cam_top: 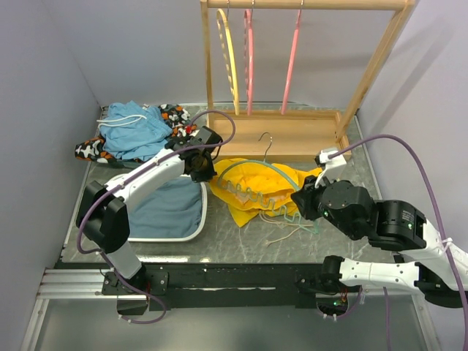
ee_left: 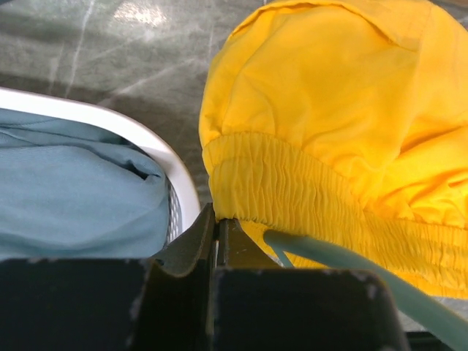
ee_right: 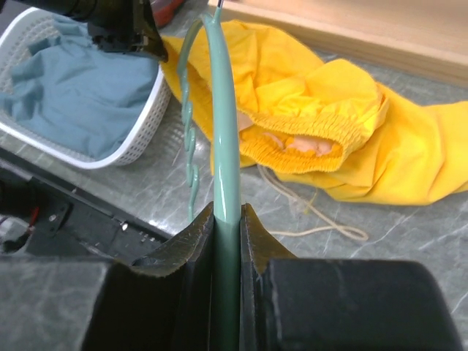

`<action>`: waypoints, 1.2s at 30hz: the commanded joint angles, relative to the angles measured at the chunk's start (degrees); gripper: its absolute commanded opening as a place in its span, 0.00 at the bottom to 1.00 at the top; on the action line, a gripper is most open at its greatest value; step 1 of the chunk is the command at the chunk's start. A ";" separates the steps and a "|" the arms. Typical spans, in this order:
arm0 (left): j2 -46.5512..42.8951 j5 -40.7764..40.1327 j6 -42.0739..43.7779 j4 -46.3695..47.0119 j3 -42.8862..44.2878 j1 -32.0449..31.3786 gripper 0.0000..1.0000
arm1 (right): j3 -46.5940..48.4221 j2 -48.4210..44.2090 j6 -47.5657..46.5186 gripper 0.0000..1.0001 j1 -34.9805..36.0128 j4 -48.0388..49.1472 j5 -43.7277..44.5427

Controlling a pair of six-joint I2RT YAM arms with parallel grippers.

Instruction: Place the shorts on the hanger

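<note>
Shorts lie crumpled between the two grippers, with the waistband edge pinched in the clenched left gripper. The right gripper clamps the hanger, which extends ahead over the shorts. Beside the left gripper is a basket holding a grey-blue garment.

1. The shorts are lying crumpled on the table, bright yellow. Their gathered waistband is gaping open and the white drawstring is trailing toward the near edge. The left gripper is pinching one waistband edge.
2. The hanger, slim and pale teal with notched arms, is lying across the shorts, its metal hook pointing toward the far side. One arm is passing over the waistband, and the right gripper is clamping the other.
</note>
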 commanded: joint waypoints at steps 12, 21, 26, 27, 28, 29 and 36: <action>-7.00 10.14 1.80 -2.97 5.47 -0.25 0.01 | -10.28 -0.99 -6.12 0.00 17.05 14.78 30.37; -8.67 9.00 2.15 -6.13 6.96 0.10 0.01 | -13.01 2.61 0.72 0.00 28.14 9.70 50.76; -9.20 10.22 2.41 -6.31 6.79 1.15 0.01 | -13.61 2.79 2.26 0.00 34.37 8.43 54.83; -9.20 10.57 2.41 -6.48 6.96 1.50 0.01 | -14.49 2.44 -3.24 0.00 35.25 13.75 54.31; -9.20 10.75 2.41 -6.83 7.40 2.20 0.01 | -15.89 1.39 -7.91 0.00 36.31 18.07 52.82; -9.20 11.01 2.41 -7.18 7.84 2.65 0.01 | -18.86 0.77 -12.65 0.00 37.45 22.81 52.20; -9.90 10.93 2.41 -8.16 10.21 5.20 0.01 | -25.39 -5.12 -21.57 0.00 40.79 35.15 48.42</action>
